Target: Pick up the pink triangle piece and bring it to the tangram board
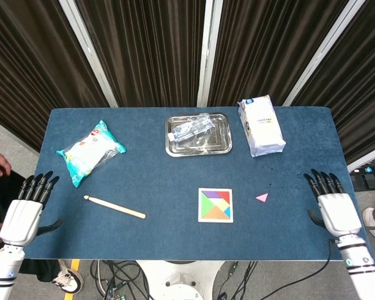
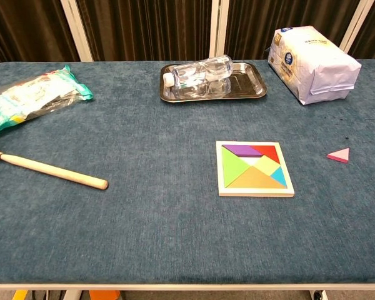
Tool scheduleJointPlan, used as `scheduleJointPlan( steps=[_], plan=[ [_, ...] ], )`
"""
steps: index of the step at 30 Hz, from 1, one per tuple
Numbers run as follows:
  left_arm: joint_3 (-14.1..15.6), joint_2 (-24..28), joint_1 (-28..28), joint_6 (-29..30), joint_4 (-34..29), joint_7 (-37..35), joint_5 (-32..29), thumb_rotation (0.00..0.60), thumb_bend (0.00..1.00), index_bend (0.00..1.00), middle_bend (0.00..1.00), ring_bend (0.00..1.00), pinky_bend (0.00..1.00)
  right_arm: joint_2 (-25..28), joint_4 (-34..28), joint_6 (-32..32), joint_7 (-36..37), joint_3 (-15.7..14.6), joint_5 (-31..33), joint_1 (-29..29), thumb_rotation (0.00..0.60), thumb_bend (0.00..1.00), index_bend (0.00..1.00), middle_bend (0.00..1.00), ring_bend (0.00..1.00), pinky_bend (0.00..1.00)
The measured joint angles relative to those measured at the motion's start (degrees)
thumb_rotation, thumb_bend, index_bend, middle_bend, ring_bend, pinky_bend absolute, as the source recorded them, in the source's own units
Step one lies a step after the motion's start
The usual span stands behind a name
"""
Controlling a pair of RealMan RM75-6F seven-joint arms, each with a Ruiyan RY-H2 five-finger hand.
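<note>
As we looked down from the head view, the pink triangle piece lay flat on the blue desk, just to the right of the tangram board and clear of its frame. We saw the same gap in the chest view, where the pink triangle piece sat apart from the tangram board, whose white frame held purple, red, green, tan and blue pieces with one white slot showing near the top.

The right robot hand hung over the desk's right edge, its fingers spread and pointing away from us, holding nothing; it was well apart from the triangle. The left robot hand hovered off the desk's left front corner, fingers likewise spread and empty. Neither robot hand showed in the chest view.

Farther back we noted a metal tray carrying a clear plastic bottle on its side, and beside it to the right a white paper-wrapped package. A teal-and-white snack bag rested at the left rear, and a wooden stick lay slantwise near the front left. Dark curtains hung behind the desk.
</note>
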Motion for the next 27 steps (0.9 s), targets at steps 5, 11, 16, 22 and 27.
scheduleJointPlan(
  steps=[5, 11, 16, 22, 27],
  plan=[
    [0.07, -0.10, -0.07, -0.37, 0.37, -0.28, -0.17, 0.600, 0.00, 0.00, 0.00, 0.00, 0.00, -2.26, 1.04, -7.29, -4.20, 0.73, 2.66, 5.23, 0.600, 0.23, 0.00, 0.00, 0.00, 0.00],
    [0.15, 0.06, -0.02, -0.35, 0.26, -0.12, -0.23, 0.600, 0.00, 0.00, 0.00, 0.00, 0.00, -8.05, 6.79, -15.23, -6.85, 0.67, 4.32, 11.57, 0.600, 0.23, 0.00, 0.00, 0.00, 0.00],
    [0.15, 0.29, 0.02, -0.36, 0.16, -0.01, -0.35, 0.600, 0.00, 0.00, 0.00, 0.00, 0.00, -13.09, 11.25, -18.35, -8.10, 0.24, 5.99, 14.45, 0.600, 0.24, 0.00, 0.00, 0.00, 0.00],
    [0.19, 0.17, -0.07, -0.81, 0.68, -0.50, -0.66, 0.600, 0.00, 0.00, 0.00, 0.00, 0.00, -16.07, 14.22, -18.94, -7.82, -0.40, 7.07, 15.64, 0.600, 0.24, 0.00, 0.00, 0.00, 0.00],
    [0.29, -0.09, -0.07, -1.00, 1.19, -0.92, -0.86, 0.600, 0.00, 0.00, 0.00, 0.00, 0.00, -17.30, 15.65, -18.70, -7.37, -0.87, 7.36, 16.25, 0.600, 0.24, 0.00, 0.00, 0.00, 0.00]
  ],
)
